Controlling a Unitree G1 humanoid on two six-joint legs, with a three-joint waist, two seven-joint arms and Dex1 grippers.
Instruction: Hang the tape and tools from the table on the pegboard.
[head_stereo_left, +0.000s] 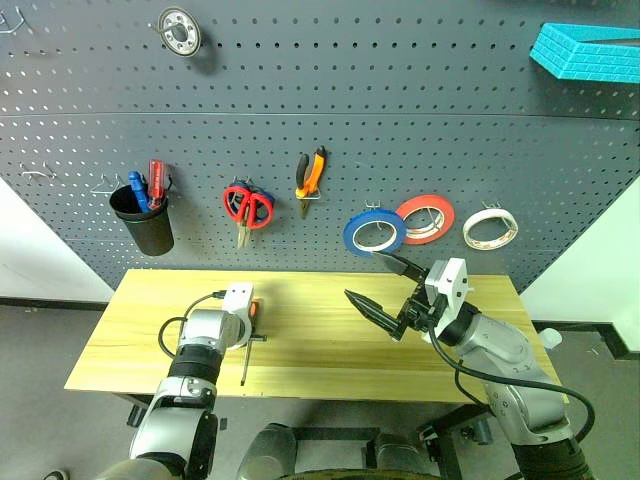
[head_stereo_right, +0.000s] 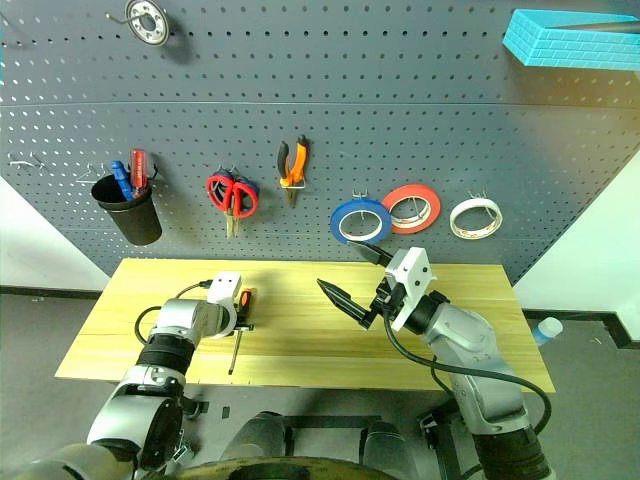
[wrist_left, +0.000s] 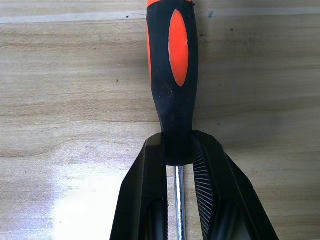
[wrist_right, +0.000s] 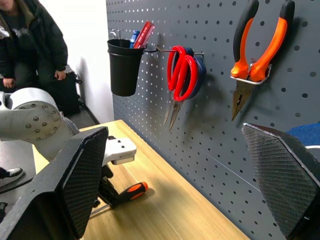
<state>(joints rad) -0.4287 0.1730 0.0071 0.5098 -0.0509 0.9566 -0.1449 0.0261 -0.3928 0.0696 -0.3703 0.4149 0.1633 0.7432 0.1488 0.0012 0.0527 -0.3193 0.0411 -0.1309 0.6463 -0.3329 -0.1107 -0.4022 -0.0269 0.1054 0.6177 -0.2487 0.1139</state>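
Note:
On the light wood table (head_stereo_left: 330, 345) lies the slim screwdriver (head_stereo_left: 247, 350) with its orange-and-black handle (wrist_left: 172, 75). My left gripper (head_stereo_left: 250, 322) points down at the table and is shut on the lower end of that handle, its fingers (wrist_left: 145, 200) on either side of it. Above the table's middle, my right gripper (head_stereo_left: 361, 274) is open and holds nothing, facing the pegboard (head_stereo_left: 400, 100). On the pegboard hang the red-handled scissors (head_stereo_left: 248, 207), the pliers (head_stereo_left: 311, 175) and the whitish tape (head_stereo_left: 490, 228).
A black cup (head_stereo_left: 142, 225) with a red and a blue screwdriver hangs at the board's left. A blue roll (head_stereo_left: 373, 232) and a red-orange roll (head_stereo_left: 427, 218) hang beside the tape. A turquoise box (head_stereo_left: 590, 50) sits top right. A person (wrist_right: 30, 45) sits beyond the table's end.

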